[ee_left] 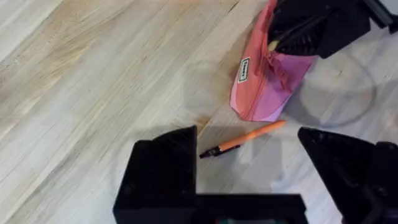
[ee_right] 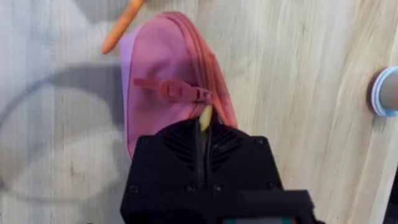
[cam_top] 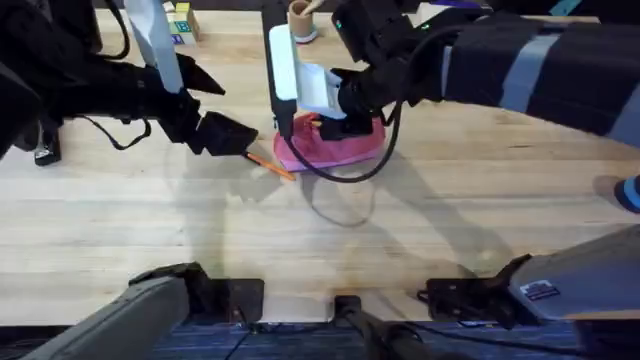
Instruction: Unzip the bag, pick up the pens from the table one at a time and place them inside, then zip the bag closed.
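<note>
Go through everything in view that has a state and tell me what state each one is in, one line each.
bag: lying on the table, zipper open at the end by the right hand.
orange pen: lying flat on the table beside the bag, not held.
yellow zipper pull: gripped by the right hand, tip at the bag's opening.
left hand: open, above the orange pen.
right hand: shut on the yellow zipper pull.

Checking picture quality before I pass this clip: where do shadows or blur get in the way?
Overhead: the arms show dark and blurred, and soft shadows cross the table in front of the pink pouch. Left wrist: the left gripper shadows the wood near the sharply shown orange pen. Right wrist: the right gripper, shut on a yellow zipper pull, hides one end of the pouch; grey shadow lies beside it.
</note>
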You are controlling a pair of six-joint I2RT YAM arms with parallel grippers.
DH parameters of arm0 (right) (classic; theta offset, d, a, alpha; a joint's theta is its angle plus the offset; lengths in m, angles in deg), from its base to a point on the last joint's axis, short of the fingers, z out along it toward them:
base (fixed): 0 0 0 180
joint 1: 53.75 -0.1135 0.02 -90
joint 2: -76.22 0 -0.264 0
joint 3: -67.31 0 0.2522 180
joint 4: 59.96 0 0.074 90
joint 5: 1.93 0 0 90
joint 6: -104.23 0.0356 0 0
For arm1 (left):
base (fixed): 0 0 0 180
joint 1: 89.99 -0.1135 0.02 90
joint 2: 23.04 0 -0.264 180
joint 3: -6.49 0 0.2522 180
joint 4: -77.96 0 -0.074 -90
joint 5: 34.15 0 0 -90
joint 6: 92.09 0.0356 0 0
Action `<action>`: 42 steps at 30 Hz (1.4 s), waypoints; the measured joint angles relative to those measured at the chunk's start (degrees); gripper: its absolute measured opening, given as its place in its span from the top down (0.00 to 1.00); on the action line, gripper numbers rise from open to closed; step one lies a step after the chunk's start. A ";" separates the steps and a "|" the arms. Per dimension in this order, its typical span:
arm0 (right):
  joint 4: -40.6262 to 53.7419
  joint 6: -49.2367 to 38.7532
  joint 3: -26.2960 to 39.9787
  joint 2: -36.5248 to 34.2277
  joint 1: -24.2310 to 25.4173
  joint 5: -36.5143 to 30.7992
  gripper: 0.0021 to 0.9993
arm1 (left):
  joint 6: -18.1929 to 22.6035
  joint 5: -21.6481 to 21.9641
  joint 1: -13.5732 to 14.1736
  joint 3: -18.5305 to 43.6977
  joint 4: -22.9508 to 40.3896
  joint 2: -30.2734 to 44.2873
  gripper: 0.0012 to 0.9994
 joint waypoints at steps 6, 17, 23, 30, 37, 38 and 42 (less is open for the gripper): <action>0.00 0.00 0.00 0.00 -0.25 0.07 0.97 | 0.00 0.00 0.00 0.00 0.00 0.00 0.01; -0.13 0.03 0.00 0.00 -0.36 0.51 0.01 | 0.00 0.00 0.00 0.00 0.00 0.00 0.01; -0.13 0.04 0.00 0.00 -0.36 0.48 0.00 | 0.00 0.00 0.00 0.00 0.00 0.00 0.01; -0.15 4.22 0.00 0.01 -0.36 0.48 0.00 | 0.00 0.00 0.00 0.00 0.93 0.00 0.01; 0.49 10.75 0.00 2.55 -0.39 0.45 0.00 | -1.11 0.00 0.00 0.00 1.17 0.00 0.01; 0.66 11.39 0.00 3.30 -0.36 0.44 0.00 | -2.74 0.00 0.00 0.00 0.68 0.00 0.01; 2.41 13.86 0.00 6.81 -0.48 0.88 0.00 | -13.22 0.00 0.00 0.00 -0.33 0.00 0.01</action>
